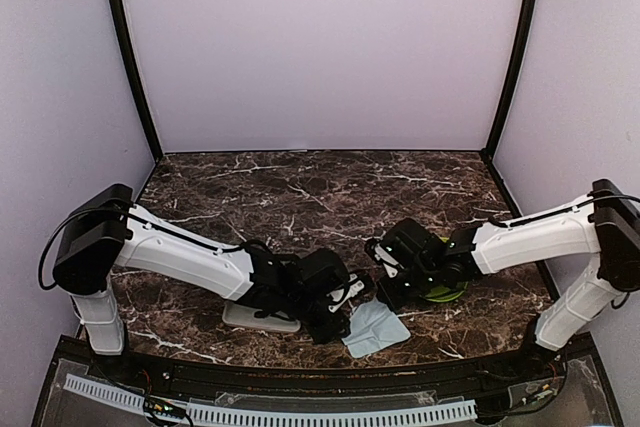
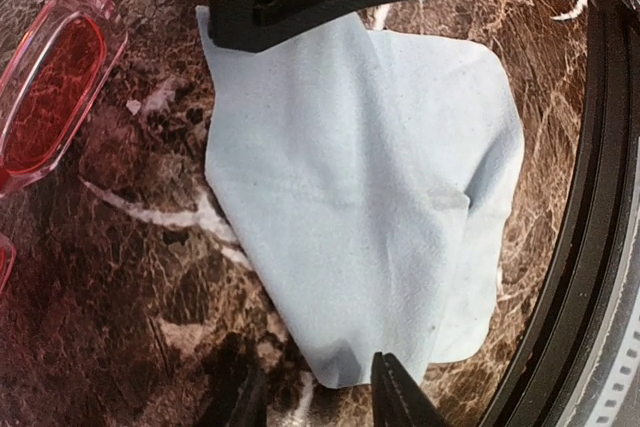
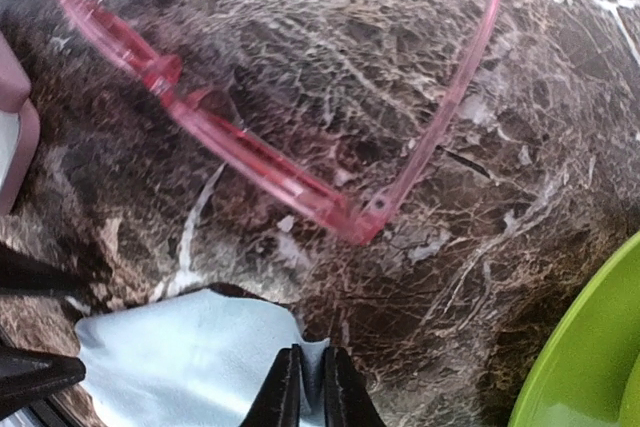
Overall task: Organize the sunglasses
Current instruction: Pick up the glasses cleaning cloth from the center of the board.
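Dark marble table (image 1: 300,187), white veining, pale walls on three sides.

Left arm (image 1: 190,252) and right arm (image 1: 530,237) both reach inward and low. Their wrists nearly meet over the near-centre of the table.

Pale flat object (image 1: 258,317) lies on the table under the left forearm, near the front edge.

Light blue cloth (image 1: 375,329) lies flat and slightly creased on the marble just below the two wrists, close to the table's black front rim (image 2: 590,247).

Lime-green round object (image 1: 440,292) sits under the right wrist; only its rim shows in the right wrist view.

Sunglasses (image 2: 50,87): the translucent red-pink pair rests on the marble just beside the cloth, on its far side, not touching it. In the right wrist view one temple stands unfolded from the front bar. From the top camera the pair is hidden by the wrists.

Left gripper (image 2: 315,379): jaws apart, hovering over the cloth's near corner, which lies between the fingertips (image 2: 392,387). Nothing is held.

Right gripper (image 3: 310,372): jaws drawn nearly together, with only a thin slit between them. The tips sit at the cloth's far edge and appear to pinch it, though the view there is tight. From the left wrist camera the right gripper shows as a dark shape across the cloth's top edge.
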`<state>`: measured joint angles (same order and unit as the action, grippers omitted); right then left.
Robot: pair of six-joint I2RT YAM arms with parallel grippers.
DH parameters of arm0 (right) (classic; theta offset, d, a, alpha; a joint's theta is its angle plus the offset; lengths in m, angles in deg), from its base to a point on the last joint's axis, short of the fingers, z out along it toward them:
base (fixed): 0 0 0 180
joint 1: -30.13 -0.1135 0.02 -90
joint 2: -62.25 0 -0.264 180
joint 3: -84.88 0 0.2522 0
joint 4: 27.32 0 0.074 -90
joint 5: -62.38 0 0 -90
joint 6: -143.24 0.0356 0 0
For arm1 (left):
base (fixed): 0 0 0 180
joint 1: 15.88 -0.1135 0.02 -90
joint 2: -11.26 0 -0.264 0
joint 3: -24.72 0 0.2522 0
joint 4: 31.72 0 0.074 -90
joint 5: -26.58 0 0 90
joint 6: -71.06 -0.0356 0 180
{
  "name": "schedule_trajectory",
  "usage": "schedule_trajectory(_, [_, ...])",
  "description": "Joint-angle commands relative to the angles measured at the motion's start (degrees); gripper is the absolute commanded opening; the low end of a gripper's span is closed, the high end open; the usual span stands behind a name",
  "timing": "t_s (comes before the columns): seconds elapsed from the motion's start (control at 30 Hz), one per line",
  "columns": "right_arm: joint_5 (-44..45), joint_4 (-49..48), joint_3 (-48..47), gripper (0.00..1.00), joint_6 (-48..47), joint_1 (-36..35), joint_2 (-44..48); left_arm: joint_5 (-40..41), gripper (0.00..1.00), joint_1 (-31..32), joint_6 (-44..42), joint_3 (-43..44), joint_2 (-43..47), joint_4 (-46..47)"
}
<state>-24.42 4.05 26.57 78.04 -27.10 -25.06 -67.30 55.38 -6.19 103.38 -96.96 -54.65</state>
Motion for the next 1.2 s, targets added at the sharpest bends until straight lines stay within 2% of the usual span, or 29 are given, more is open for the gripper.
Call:
schedule_trajectory(0.0, [1.8,2.3,-3.0,0.18,0.8,0.5,-0.7,0.0,0.35,0.0,-1.1,1.9,-0.5,-2.2])
schedule_trajectory(0.2, [0.3,2.6,-1.9,0.39,1.8,0.1,4.2,-0.8,0.16,-0.1,-1.0,2.1,-0.8,-2.1])
schedule_trajectory(0.3, [-0.5,1.8,-0.6,0.42,3.1,-1.2,7.9,-2.1,0.03,-0.1,-0.4,1.8,-0.8,-1.7])
schedule_trajectory(0.37, [-0.4,1.6,0.2,0.43,4.4,-2.2,9.5,-2.4,0.00,-0.1,0.2,1.3,-0.6,-2.0])
schedule_trajectory(0.77, [0.4,4.2,8.1,0.42,18.6,-5.3,13.6,-2.4,0.00,0.3,5.9,-9.0,8.0,0.2])
schedule_trajectory(0.87, [1.2,6.0,8.7,0.42,21.4,-7.1,14.2,-0.7,0.01,0.3,5.1,-8.1,8.6,-0.4])
schedule_trajectory(1.17, [3.7,9.6,8.8,0.40,27.2,-12.4,11.2,3.4,0.17,0.1,2.6,-1.7,6.2,-1.1])
